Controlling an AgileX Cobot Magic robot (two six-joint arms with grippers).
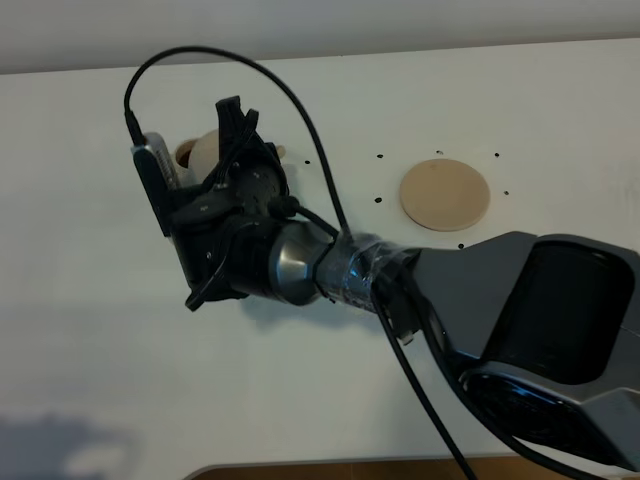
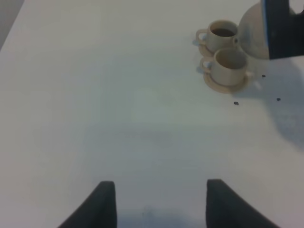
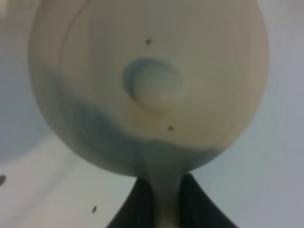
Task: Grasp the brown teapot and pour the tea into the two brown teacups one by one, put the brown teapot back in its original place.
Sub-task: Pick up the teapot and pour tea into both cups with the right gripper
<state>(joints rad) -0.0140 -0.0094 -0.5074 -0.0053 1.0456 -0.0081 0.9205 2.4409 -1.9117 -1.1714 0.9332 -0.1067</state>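
The brown teapot (image 3: 154, 88) fills the right wrist view, lid and knob facing the camera. My right gripper (image 3: 164, 202) is shut on its loop handle. From above, that gripper (image 1: 235, 140) reaches across to the left and holds the teapot (image 1: 208, 150) off the table, mostly hidden by the arm. In the left wrist view the two brown teacups (image 2: 223, 34) (image 2: 229, 66) stand on their saucers right beside the teapot (image 2: 254, 31). The farther cup holds dark tea. The original place, a round tan saucer (image 1: 445, 195), lies bare to the right. My left gripper (image 2: 161, 204) is open over bare table.
The white table (image 1: 100, 330) spreads around the cups. Small dark marks (image 1: 380, 157) ring the round saucer. A black cable (image 1: 300, 110) loops over the right arm. The right arm's bulky base (image 1: 540, 330) fills the lower right. The table's front edge runs along the bottom.
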